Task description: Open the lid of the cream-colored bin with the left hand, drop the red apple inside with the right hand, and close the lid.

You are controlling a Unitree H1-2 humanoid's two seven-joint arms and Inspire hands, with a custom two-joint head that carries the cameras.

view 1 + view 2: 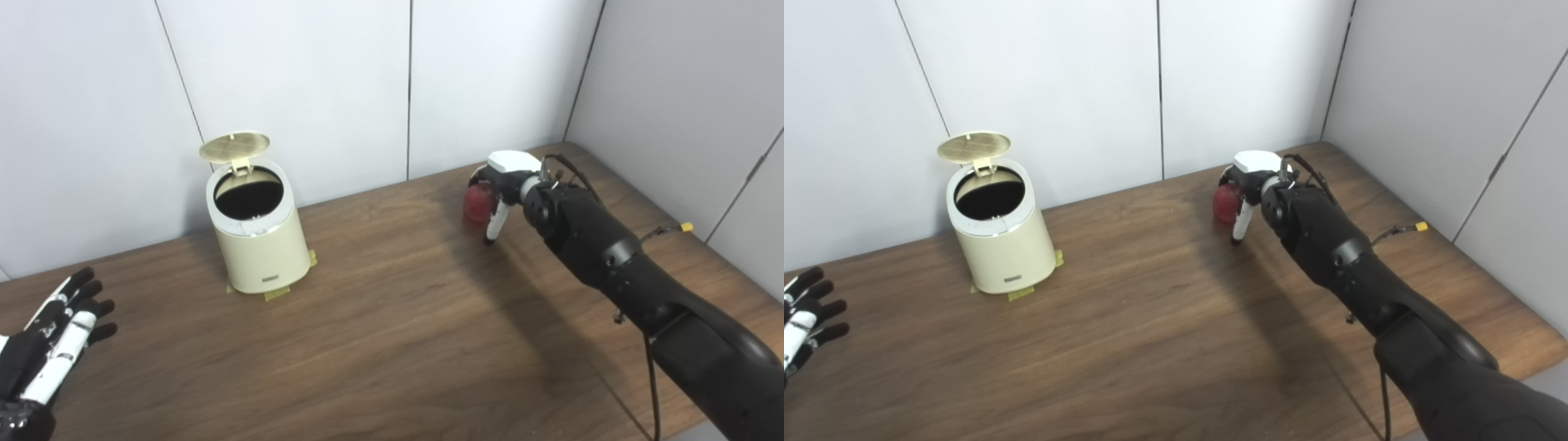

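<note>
The cream-colored bin (260, 245) stands at the back left of the table. Its round lid (234, 146) is tipped up and back, and the dark inside shows. The red apple (478, 202) is at the back right, low at the table surface. My right hand (499, 190) is over it, with fingers curled over its top and far side and the thumb down along its near side. My left hand (58, 334) is open and empty at the front left edge, well apart from the bin.
The wooden table (392, 343) ends at white wall panels behind the bin and on the right. Yellow tape tabs (277, 295) lie under the bin's base. A loose cable with a yellow plug (686, 227) hangs off my right arm.
</note>
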